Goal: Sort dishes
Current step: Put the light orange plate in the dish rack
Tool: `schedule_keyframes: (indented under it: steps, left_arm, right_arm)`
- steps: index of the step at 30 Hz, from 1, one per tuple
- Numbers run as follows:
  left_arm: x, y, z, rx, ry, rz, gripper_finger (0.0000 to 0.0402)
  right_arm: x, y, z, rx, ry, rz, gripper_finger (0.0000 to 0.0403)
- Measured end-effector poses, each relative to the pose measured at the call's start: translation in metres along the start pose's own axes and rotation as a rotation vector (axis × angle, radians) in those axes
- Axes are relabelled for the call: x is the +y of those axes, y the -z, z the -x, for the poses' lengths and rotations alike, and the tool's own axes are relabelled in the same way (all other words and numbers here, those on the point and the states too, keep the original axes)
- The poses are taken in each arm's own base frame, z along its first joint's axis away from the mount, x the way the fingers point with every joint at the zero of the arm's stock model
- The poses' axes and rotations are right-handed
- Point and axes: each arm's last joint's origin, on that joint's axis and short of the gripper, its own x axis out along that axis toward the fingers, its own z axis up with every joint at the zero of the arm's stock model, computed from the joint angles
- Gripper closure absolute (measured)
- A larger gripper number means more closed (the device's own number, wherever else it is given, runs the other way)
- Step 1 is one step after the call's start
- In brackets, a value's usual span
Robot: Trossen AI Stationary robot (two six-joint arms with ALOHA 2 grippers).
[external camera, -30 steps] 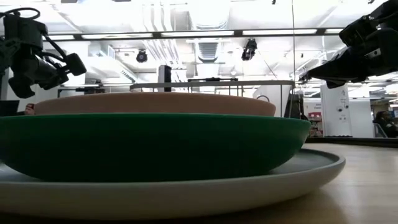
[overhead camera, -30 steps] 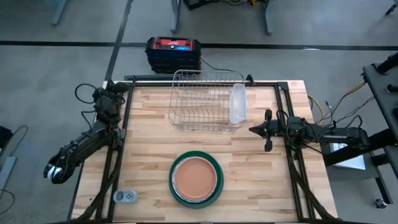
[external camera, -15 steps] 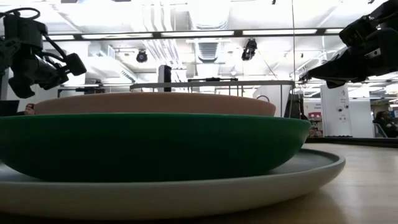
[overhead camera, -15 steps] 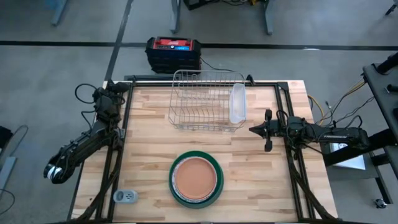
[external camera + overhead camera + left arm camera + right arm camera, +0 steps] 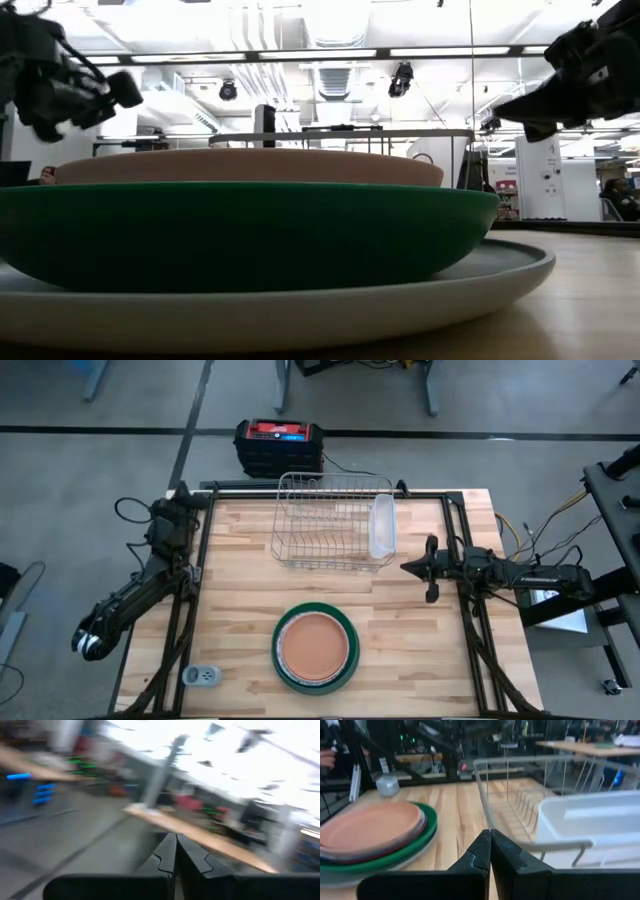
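Stack of plates (image 5: 316,649) lying flat at the desk's (image 5: 240,580) near middle, pink one uppermost, lower plates mostly hidden, my right hand (image 5: 430,569) pinched closed and empty beside the rack (image 5: 330,520), my left hand (image 5: 175,851) closed, empty, off the desk's left edge

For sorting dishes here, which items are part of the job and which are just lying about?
Job:
stack of round plates, terracotta-pink plate on top
dark green plate
larger pale grey plate underneath
silver wire rack, likely destination

Lying about:
clear plastic oblong tub
small grey round device
red-and-black box on floor
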Motion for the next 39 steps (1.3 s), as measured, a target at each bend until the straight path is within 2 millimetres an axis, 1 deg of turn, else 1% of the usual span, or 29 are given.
schedule_keyframes:
  steps: [2, 4, 7, 10, 14, 17, 20, 22, 24, 26, 28, 31, 33, 35, 39]
  left_arm:
    - [-0.01, -0.007, 0.001, 0.016, 0.205, -0.011, 0.0401]
    - [-0.022, -0.017, 0.003, 0.023, 0.448, -0.037, 0.0402]
    - [-0.041, -0.039, 0.007, 0.006, 0.802, -0.05, 0.0401]
    - [-0.062, -0.064, 0.011, -0.024, 1.022, -0.006, 0.0401]
    - [-0.094, -0.099, 0.016, -0.076, 1.199, 0.005, 0.0401]
    - [-0.118, -0.118, 0.017, -0.075, 1.215, -0.028, 0.0401]
    - [-0.138, -0.127, 0.02, -0.058, 1.223, -0.133, 0.0401]
    - [-0.149, -0.128, 0.024, -0.02, 1.226, -0.207, 0.0401]
    - [-0.159, -0.125, 0.027, 0.03, 1.228, -0.242, 0.0401]
    - [-0.167, -0.118, 0.031, 0.076, 1.238, -0.261, 0.0401]
    - [-0.173, -0.108, 0.037, 0.113, 1.264, -0.275, 0.0401]
    - [-0.176, -0.088, 0.045, 0.177, 1.278, -0.294, 0.0401]
    - [-0.175, -0.073, 0.05, 0.236, 1.264, -0.308, 0.0401]
    - [-0.174, -0.062, 0.053, 0.266, 1.262, -0.305, 0.0401]
    - [-0.176, -0.058, 0.053, 0.292, 1.251, -0.24, 0.0401]
  right_arm:
    - [0.0, -0.006, 0.0, -0.063, -0.001, 0.003, 0.0403]
    - [0.0, -0.012, 0.001, -0.125, -0.003, 0.008, 0.0403]
    - [0.001, -0.019, 0.002, -0.193, -0.013, 0.017, 0.0403]
    - [0.001, -0.024, 0.003, -0.252, -0.029, 0.035, 0.0403]
    - [0.001, -0.031, 0.005, -0.33, -0.019, 0.087, 0.0403]
    - [0.001, -0.033, 0.006, -0.35, -0.018, 0.09, 0.0403]
    - [0.001, -0.035, 0.006, -0.367, -0.012, 0.117, 0.0403]
    - [0.001, -0.035, 0.006, -0.366, -0.015, 0.102, 0.0403]
    - [0.001, -0.036, 0.007, -0.376, -0.022, 0.061, 0.0403]
    - [0.001, -0.038, 0.006, -0.379, -0.026, 0.041, 0.0403]
    - [0.002, -0.046, 0.006, -0.378, -0.028, 0.024, 0.0403]
    - [0.002, -0.061, 0.002, -0.365, -0.028, 0.023, 0.0403]
    - [0.002, -0.07, -0.003, -0.337, -0.028, 0.023, 0.0403]
    - [0.003, -0.08, -0.011, -0.299, -0.028, 0.023, 0.0403]
    - [0.005, -0.095, -0.033, -0.186, -0.033, 0.02, 0.0403]
